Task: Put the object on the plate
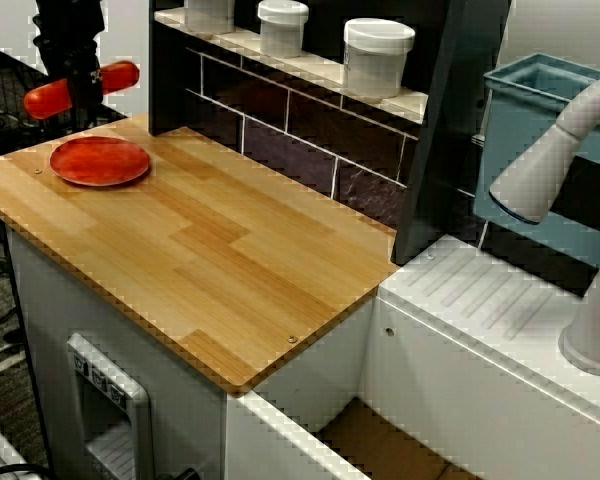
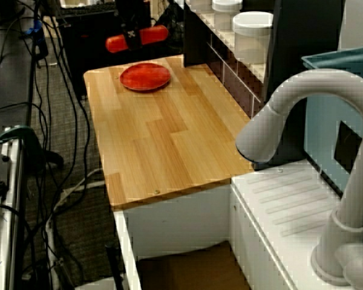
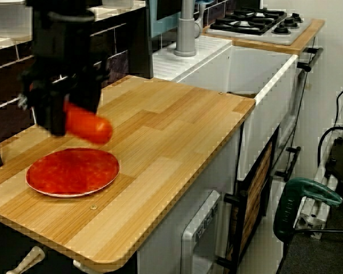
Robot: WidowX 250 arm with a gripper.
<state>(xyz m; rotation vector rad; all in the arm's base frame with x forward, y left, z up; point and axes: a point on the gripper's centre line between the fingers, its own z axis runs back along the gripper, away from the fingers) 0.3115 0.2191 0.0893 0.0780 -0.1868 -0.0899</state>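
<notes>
The object, a glossy red-orange toy sausage (image 1: pixel 55 93) (image 2: pixel 155 34) (image 3: pixel 90 124), hangs level in the air above the plate's far edge. My black gripper (image 1: pixel 83 80) (image 2: pixel 133 37) (image 3: pixel 60 111) is shut on the sausage's middle, so both rounded ends stick out past the fingers. The plate (image 1: pixel 100 161) (image 2: pixel 145 77) (image 3: pixel 73 171) is round, flat and red-orange, and lies bare near the corner of the wooden counter (image 1: pixel 210 250), below the held sausage.
A dark tiled back wall (image 1: pixel 300 130) with a shelf of white jars (image 1: pixel 378 57) borders the counter. Beside the counter are a white sink (image 3: pixel 263 68), a grey faucet (image 2: pixel 290 121) and a teal bin (image 1: pixel 550 110). Cables lie on the floor beside the counter.
</notes>
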